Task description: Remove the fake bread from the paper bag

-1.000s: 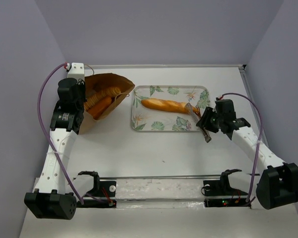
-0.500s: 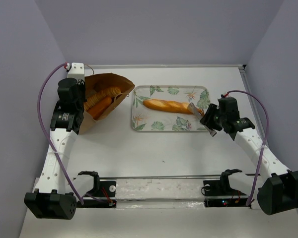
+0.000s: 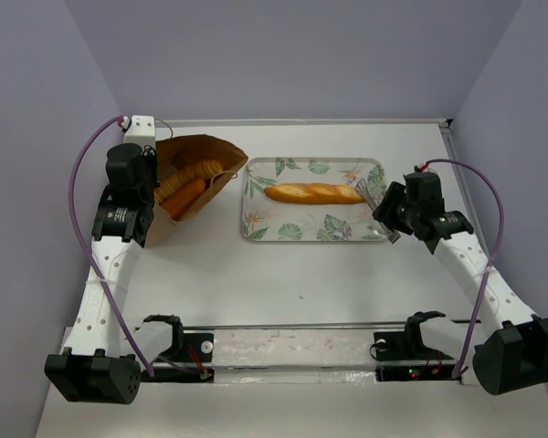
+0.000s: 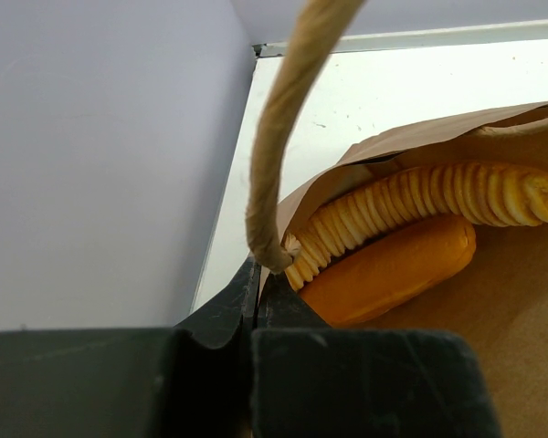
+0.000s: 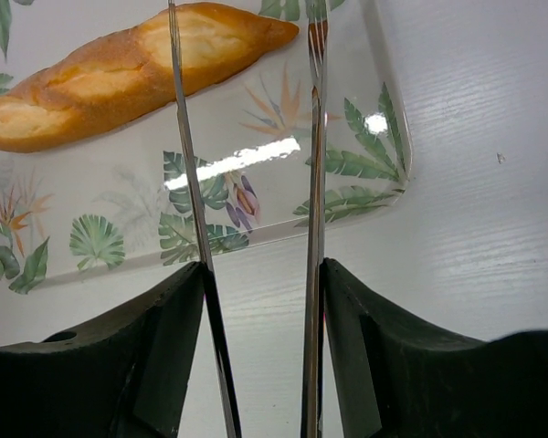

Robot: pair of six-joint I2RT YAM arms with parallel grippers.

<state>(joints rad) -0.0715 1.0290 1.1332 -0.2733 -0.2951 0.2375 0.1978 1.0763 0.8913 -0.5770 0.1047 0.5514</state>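
Note:
The paper bag (image 3: 212, 147) lies open on its side at the left. Two pieces of fake bread (image 3: 184, 187) lie in it: a ridged loaf (image 4: 420, 205) and a smooth orange one (image 4: 393, 269). My left gripper (image 3: 152, 182) is shut on the bag's rim, at the foot of its twisted handle (image 4: 279, 137). The long baguette (image 3: 312, 192) lies on the leaf-patterned tray (image 3: 283, 234). My right gripper (image 3: 390, 213) is shut on metal tongs (image 5: 312, 137). The tong tips stand apart over the baguette's right end (image 5: 247, 32) and hold nothing.
The tray's near right corner (image 5: 384, 182) lies just ahead of my right fingers (image 5: 356, 310). Purple walls stand close on the left (image 4: 100, 137), right and back. A metal rail (image 3: 292, 326) runs along the table's near edge between the arm bases.
My right gripper has drawn back to the right with the tongs, away from the baguette. The baguette now lies free on the tray, shifted slightly up. The left arm has not moved.

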